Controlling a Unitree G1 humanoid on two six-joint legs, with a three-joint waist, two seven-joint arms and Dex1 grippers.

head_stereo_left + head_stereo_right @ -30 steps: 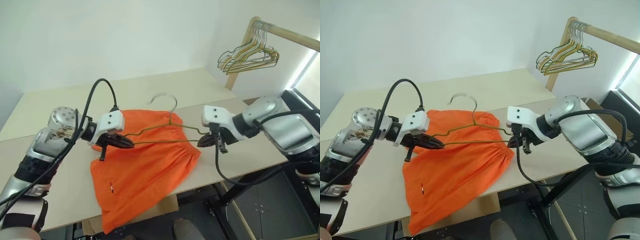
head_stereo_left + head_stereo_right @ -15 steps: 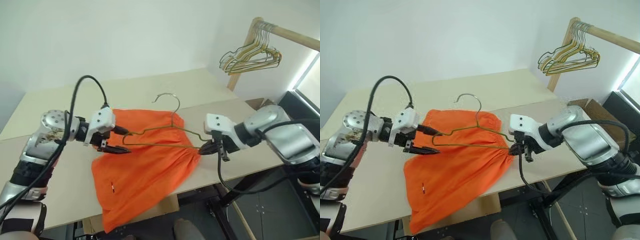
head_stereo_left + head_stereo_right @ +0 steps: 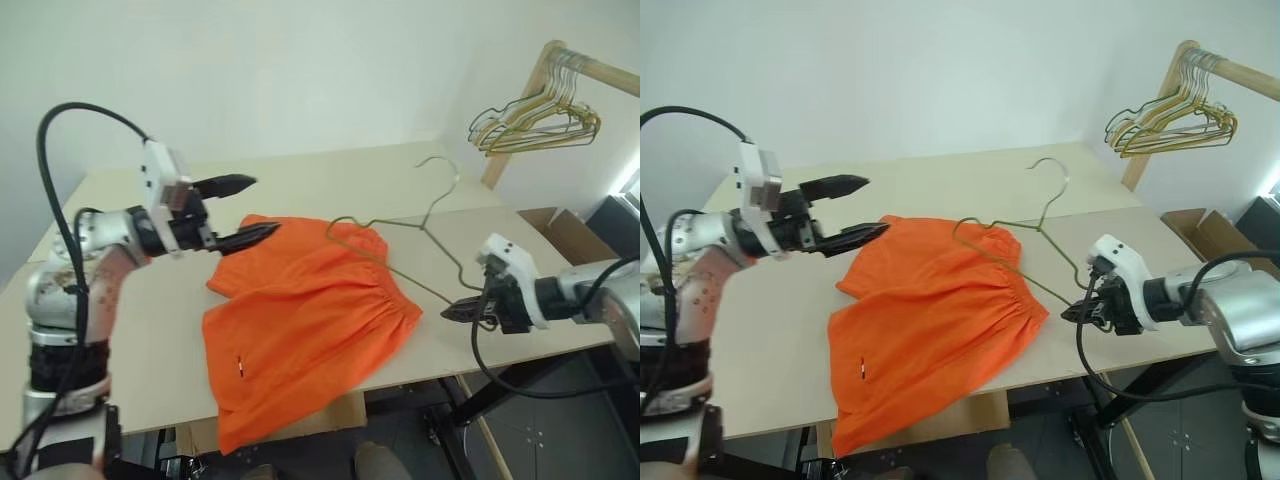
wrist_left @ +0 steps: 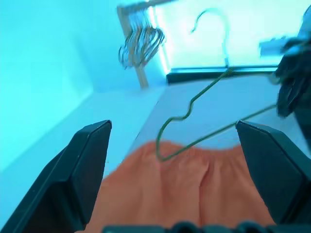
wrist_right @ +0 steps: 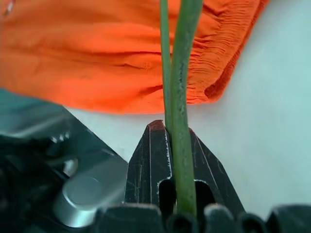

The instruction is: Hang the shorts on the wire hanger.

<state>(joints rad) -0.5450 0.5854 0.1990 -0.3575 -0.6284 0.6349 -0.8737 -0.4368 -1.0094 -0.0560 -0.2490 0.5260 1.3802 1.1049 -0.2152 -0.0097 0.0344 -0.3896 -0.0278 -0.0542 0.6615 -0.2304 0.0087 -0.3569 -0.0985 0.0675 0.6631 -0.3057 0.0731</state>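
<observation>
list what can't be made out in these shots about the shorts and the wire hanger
- Shorts: the lower hem droops past the table edge in the eye views, and its underside is hidden.
- Wire hanger: in the right wrist view the right claw covers the gripped end; the rest is cut off.
- Left wrist view: motion blur hides whether the hanger's tip touches the fabric.

Pale wooden table (image 3: 330, 185), bunched gold and green hangers (image 3: 535, 110) on wooden rack (image 3: 512, 115), cardboard box (image 3: 560, 228)
</observation>
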